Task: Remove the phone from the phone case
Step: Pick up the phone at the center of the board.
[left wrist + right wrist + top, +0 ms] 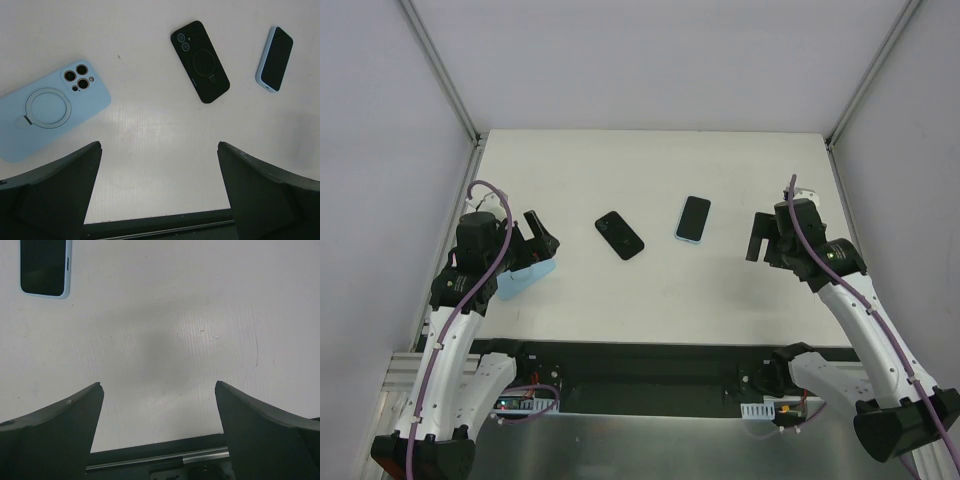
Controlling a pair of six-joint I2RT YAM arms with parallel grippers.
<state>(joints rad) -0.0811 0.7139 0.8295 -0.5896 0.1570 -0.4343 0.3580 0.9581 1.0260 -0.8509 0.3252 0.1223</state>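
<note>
Left end effector (159,150) and right end effector (159,386) released, nothing gripped, phone left untouched.
Both sets of fingers are held spread wide above the table (150,125), with nothing between them. Just beside the left end effector, a large pale-blue case (47,115) is seen lying back up. Further out, a black case (200,61) is laid back up too. The phone (276,57) is found screen up inside its light-blue phone case (263,61), mid-table, between the two arms.
</note>
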